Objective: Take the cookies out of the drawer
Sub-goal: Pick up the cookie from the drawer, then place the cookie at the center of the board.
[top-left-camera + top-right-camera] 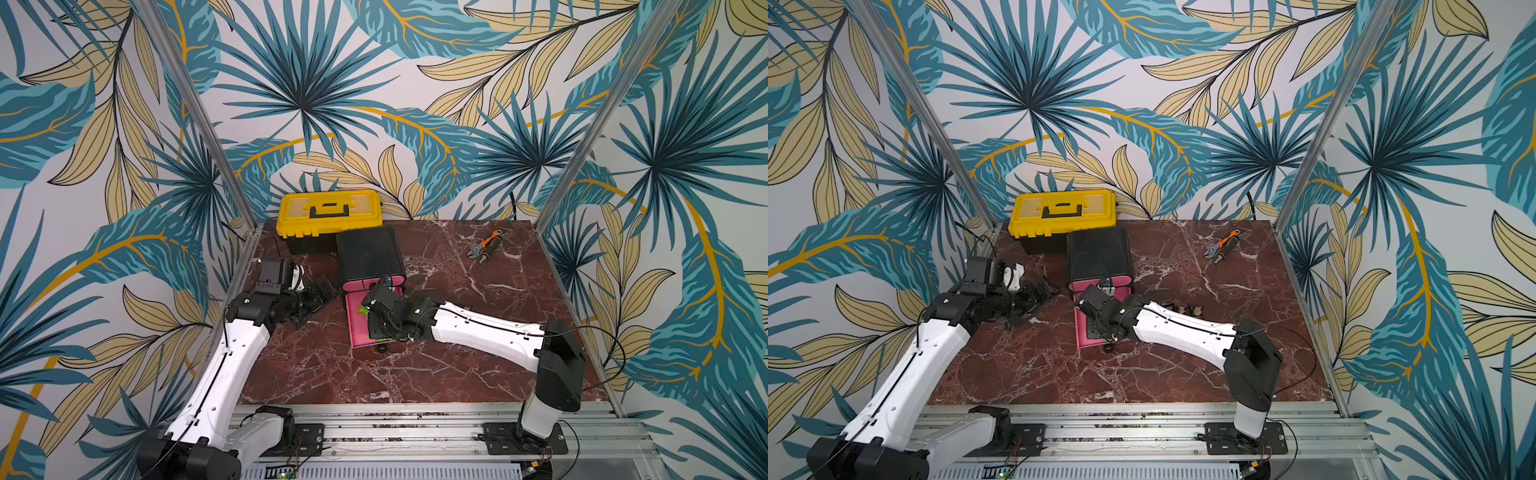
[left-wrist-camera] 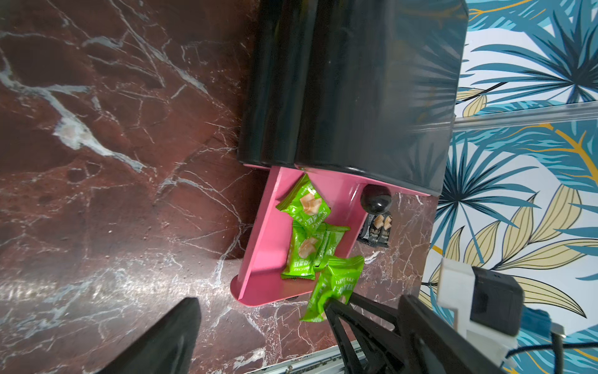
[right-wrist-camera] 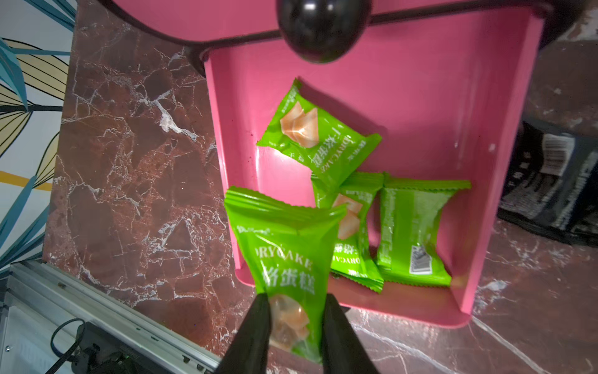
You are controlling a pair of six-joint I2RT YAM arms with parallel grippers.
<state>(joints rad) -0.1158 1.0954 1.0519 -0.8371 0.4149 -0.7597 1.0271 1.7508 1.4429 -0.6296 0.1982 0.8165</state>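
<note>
Leaf-printed walls close in a red-brown marble tabletop [image 1: 457, 365], where a glossy black cabinet [image 1: 370, 253] has its pink plastic drawer [image 3: 420, 97] pulled out. The left gripper [image 1: 316, 297] sits beside the cabinet — its jaws stand wide open. The right gripper [image 3: 296, 306] hangs over the drawer's front edge, jaws narrowed onto a green foil cookie packet [image 3: 284, 246]. We count three more green packets [image 3: 411, 233] lying in the drawer, while black foil packets [image 2: 377, 228] lie on the marble just beside it — so we judge the job partway done; no white ones show.
</note>
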